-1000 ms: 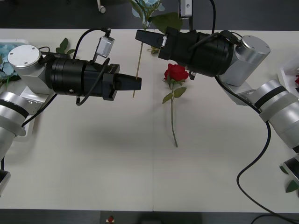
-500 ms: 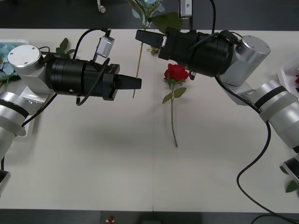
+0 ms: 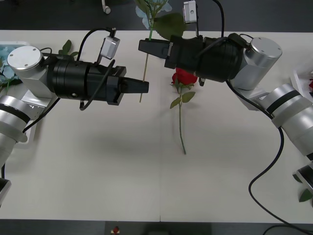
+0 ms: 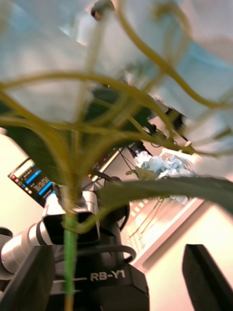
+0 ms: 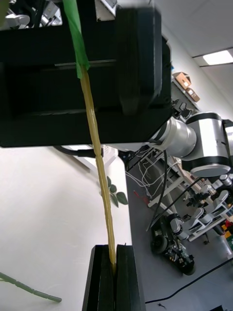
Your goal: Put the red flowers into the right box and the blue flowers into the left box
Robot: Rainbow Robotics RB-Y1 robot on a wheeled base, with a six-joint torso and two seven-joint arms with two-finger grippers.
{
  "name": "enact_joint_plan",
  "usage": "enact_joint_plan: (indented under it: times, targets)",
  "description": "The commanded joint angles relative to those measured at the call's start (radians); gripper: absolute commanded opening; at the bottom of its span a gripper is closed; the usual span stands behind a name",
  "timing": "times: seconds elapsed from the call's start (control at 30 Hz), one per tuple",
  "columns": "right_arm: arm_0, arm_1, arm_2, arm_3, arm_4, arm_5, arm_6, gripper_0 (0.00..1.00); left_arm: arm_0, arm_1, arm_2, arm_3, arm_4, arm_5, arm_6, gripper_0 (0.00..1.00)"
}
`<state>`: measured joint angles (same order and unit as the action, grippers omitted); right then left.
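Note:
A blue flower (image 3: 152, 10) hangs upright between my arms, its head and big leaf over the table's far edge. My left gripper (image 3: 145, 87) is shut on the bottom end of its yellow-green stem (image 5: 99, 160). My right gripper (image 3: 145, 47) stands open higher up, and the stem (image 4: 70, 243) runs between its spread fingers (image 4: 29, 277). One red flower (image 3: 184, 76) lies on the table, its bloom partly under the right arm. The left box (image 3: 11, 43) at the far left holds blue flowers (image 3: 4, 51). A corner of the right box (image 3: 297, 74) shows at the right edge, with red inside.
Loose green leaves (image 3: 66, 48) lie at the back left beside the left box. Another leaf (image 3: 305, 196) sits at the near right by the right arm's base. The near half of the table (image 3: 122, 186) is bare.
My right wrist has turned and its gripper has shifted slightly along the stem. The blue flower's head has tilted a little. My left gripper has kept its place.

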<state>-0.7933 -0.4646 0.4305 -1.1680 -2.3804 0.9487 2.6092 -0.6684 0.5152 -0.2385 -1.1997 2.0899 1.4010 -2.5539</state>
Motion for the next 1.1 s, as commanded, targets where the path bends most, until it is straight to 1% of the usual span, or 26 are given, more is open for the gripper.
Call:
enact_joint_plan:
  times: [0.03, 0.17, 0.3, 0.33, 0.5, 0.6, 0.73, 0.83, 0.97, 1.0, 1.07, 1.1]
  targets:
    - [-0.043, -0.029, -0.007, -0.013, 0.003, 0.004, 0.015, 0.81, -0.031, 0.019, 0.047, -0.035, 0.006, 0.018, 0.006, 0.00]
    - [-0.043, -0.045, -0.006, -0.012, 0.001, 0.005, 0.025, 0.84, -0.028, 0.060, 0.077, -0.035, 0.001, 0.029, 0.023, 0.00]
    - [-0.041, -0.066, -0.007, -0.013, 0.000, 0.015, 0.032, 0.87, -0.028, 0.103, 0.134, -0.035, -0.044, 0.056, 0.040, 0.00]
    - [-0.043, -0.075, -0.007, -0.012, -0.008, 0.019, 0.035, 0.88, -0.028, 0.115, 0.176, -0.035, -0.080, 0.078, 0.049, 0.00]
    - [-0.047, -0.108, -0.006, -0.013, -0.010, 0.035, 0.043, 0.88, -0.028, 0.140, 0.338, -0.035, -0.212, 0.184, 0.126, 0.00]
    - [-0.060, -0.157, 0.002, -0.012, -0.003, 0.064, 0.038, 0.89, -0.028, 0.167, 0.461, -0.035, -0.312, 0.271, 0.196, 0.00]
    - [-0.080, -0.216, 0.030, -0.013, 0.044, 0.104, 0.011, 0.89, -0.028, 0.206, 0.576, -0.035, -0.415, 0.343, 0.258, 0.00]
    - [-0.107, -0.278, 0.070, -0.019, 0.081, 0.113, -0.104, 0.89, -0.028, 0.256, 0.646, -0.035, -0.490, 0.391, 0.304, 0.00]
    - [-0.153, -0.356, 0.139, -0.081, 0.155, 0.073, -0.307, 0.89, -0.028, 0.332, 0.725, -0.035, -0.588, 0.449, 0.356, 0.00]
    - [-0.167, -0.388, 0.157, -0.122, 0.205, 0.055, -0.417, 0.89, -0.028, 0.361, 0.749, -0.035, -0.631, 0.469, 0.363, 0.00]
    - [-0.179, -0.414, 0.177, -0.170, 0.267, 0.033, -0.544, 0.89, -0.022, 0.391, 0.768, -0.035, -0.674, 0.480, 0.365, 0.00]
    - [-0.185, -0.433, 0.186, -0.206, 0.316, 0.022, -0.644, 0.88, -0.014, 0.416, 0.780, -0.035, -0.699, 0.481, 0.368, 0.00]
